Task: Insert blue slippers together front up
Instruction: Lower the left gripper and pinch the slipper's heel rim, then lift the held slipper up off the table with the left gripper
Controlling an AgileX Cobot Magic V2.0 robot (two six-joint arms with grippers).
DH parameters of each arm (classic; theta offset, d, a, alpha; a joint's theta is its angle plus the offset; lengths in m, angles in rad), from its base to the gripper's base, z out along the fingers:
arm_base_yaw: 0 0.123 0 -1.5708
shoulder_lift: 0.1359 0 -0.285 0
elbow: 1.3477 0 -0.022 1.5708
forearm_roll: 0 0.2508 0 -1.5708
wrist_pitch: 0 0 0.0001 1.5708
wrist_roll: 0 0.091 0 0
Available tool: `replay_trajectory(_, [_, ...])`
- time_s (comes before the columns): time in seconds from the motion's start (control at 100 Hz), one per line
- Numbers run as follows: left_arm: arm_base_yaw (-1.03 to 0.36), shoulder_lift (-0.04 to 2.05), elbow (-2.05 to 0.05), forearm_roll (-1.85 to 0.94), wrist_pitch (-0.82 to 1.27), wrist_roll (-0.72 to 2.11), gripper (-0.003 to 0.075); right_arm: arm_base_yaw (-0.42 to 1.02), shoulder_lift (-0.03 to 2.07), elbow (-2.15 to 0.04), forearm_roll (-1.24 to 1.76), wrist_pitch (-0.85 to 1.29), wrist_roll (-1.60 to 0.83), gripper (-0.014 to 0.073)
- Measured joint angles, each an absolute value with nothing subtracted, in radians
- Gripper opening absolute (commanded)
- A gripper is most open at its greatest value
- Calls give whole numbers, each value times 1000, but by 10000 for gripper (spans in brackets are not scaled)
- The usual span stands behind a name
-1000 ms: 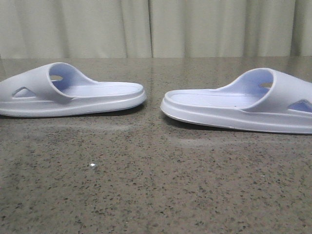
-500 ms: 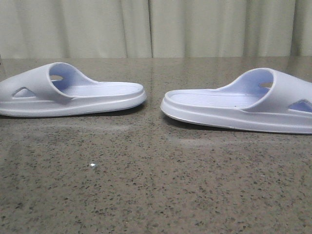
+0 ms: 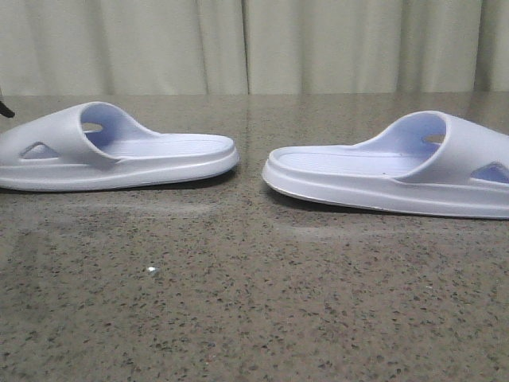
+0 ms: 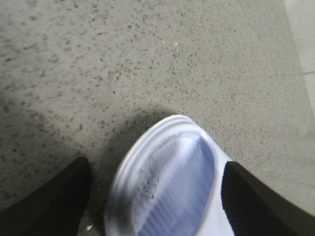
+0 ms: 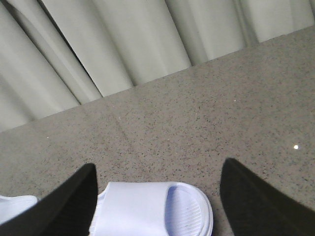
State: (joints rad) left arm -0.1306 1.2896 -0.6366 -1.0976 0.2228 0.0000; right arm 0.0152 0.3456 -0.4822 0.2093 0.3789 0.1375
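Two pale lavender-blue slippers lie on their soles on the speckled stone table, their open ends facing each other. The left slipper (image 3: 119, 151) has its strap at the left; the right slipper (image 3: 390, 171) has its strap at the right. My left gripper (image 4: 155, 206) is open, its black fingers (image 4: 49, 206) on either side of a rounded end of the left slipper (image 4: 172, 191). My right gripper (image 5: 157, 206) is open, its fingers (image 5: 261, 201) set wide on either side of the right slipper's strap and end (image 5: 152, 209), apart from it.
A pale curtain (image 3: 254, 44) hangs behind the table's far edge. A gap of bare table (image 3: 250, 171) separates the slippers. A small dark tip (image 3: 5, 110) shows at the far left edge of the front view. A pale scrap (image 5: 15, 204) sits beside the left gripper's finger.
A small dark tip has come into the front view at the far left edge, above the left slipper's strap. The slippers have not moved.
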Motion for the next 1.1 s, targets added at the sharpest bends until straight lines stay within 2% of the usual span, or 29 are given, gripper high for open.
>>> replay_trajectory(0.31, [-131,1349,-687,-1113,267,0,496,15,346,-482,211,377,139,456])
replay_trajectory(0.43, [-131,1356,-694,-1113,289,10,465,15,346,-482,212,377,139,456])
replay_trajectory(0.97, [-131,1373,-690,-1101,358,55,34,15,346,-482,212,375,139,456])
replay_trajectory(1.1, [-131,1373,-690,-1101,358,55,17,15,346,-482,212,375,139,456])
